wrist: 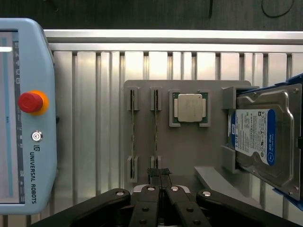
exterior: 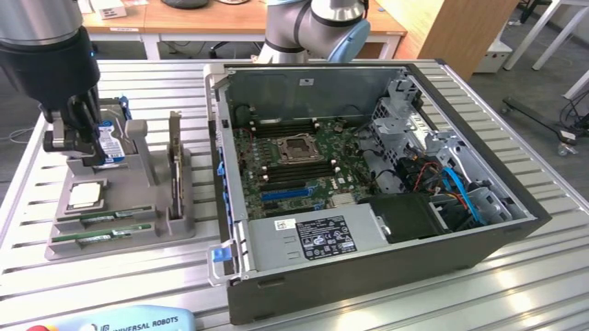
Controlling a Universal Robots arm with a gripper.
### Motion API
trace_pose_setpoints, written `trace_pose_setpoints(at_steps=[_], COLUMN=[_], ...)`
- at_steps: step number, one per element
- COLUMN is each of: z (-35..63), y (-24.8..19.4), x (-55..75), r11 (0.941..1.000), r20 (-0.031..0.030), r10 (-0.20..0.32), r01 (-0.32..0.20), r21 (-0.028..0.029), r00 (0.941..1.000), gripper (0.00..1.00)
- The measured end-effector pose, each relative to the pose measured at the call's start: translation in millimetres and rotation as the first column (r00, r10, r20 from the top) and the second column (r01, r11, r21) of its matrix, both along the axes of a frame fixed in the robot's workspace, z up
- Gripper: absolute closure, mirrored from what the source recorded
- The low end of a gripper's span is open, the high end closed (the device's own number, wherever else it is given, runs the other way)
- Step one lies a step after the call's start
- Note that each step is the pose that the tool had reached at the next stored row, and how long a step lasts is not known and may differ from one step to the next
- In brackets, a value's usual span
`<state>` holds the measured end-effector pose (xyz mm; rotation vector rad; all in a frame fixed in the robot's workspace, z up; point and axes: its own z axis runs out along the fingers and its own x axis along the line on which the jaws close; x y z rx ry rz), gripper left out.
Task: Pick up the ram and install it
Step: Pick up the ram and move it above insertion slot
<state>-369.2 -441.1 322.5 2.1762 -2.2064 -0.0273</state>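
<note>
Jaws together, empty, above the holder (exterior: 156,210). Looks like the pick stage. I'd spread them before descending, straddle the stick's thin faces mid-length, and lift straight so it clears its slot.

Holder, by the exterior view's clock: two ram (exterior: 96,236) sticks on edge at its 6 o'clock end, CPU (exterior: 87,195) behind, drive (exterior: 110,141) at 12, card (exterior: 175,172) along 3.

Case (exterior: 387,276) at the holder's 3 o'clock, open. Board (exterior: 318,141) memory slots look unfilled.
</note>
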Motion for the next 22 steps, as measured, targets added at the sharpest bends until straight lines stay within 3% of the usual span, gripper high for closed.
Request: trace_pose_setpoints(at_steps=[9, 22], z=[-2.2, -2.1], y=[-0.3, -13.1], x=[-0.1, -0.2], r11=[1.0, 1.0], r20=[0.0002, 0.0], r10=[0.0, 0.0], r01=[0.0, 0.0], r21=[0.0001, 0.0], r00=[1.0, 1.0], gripper=[0.9, 0.9])
